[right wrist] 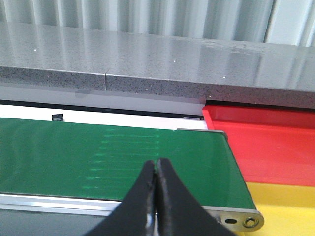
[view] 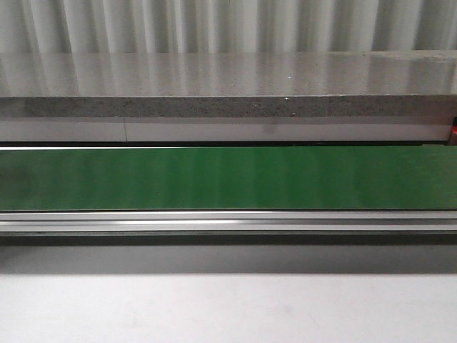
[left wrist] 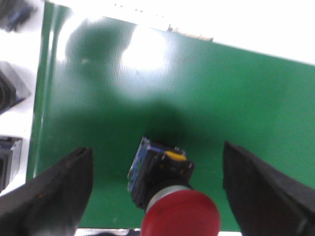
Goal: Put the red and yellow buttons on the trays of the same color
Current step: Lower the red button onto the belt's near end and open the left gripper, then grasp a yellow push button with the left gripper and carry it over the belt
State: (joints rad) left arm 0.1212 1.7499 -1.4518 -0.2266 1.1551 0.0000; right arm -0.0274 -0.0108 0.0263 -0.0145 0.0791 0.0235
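A red button [left wrist: 179,214] with a black body and a blue side lies on the green conveyor belt [left wrist: 236,98] in the left wrist view. My left gripper [left wrist: 157,196] is open above it, its two black fingers wide apart on either side and not touching it. In the right wrist view my right gripper [right wrist: 156,169] is shut with nothing between its fingers, over the belt's near edge. A red tray [right wrist: 266,142] and a yellow tray [right wrist: 285,209] sit just past the belt's end. No yellow button is in view. The front view shows only the bare belt [view: 228,179].
A grey stone ledge [view: 228,86] runs behind the belt, with corrugated wall behind it. An aluminium rail [view: 228,221] borders the belt's near side, and white table surface [view: 228,307] lies in front of it. Dark equipment [left wrist: 10,88] sits beside the belt's end.
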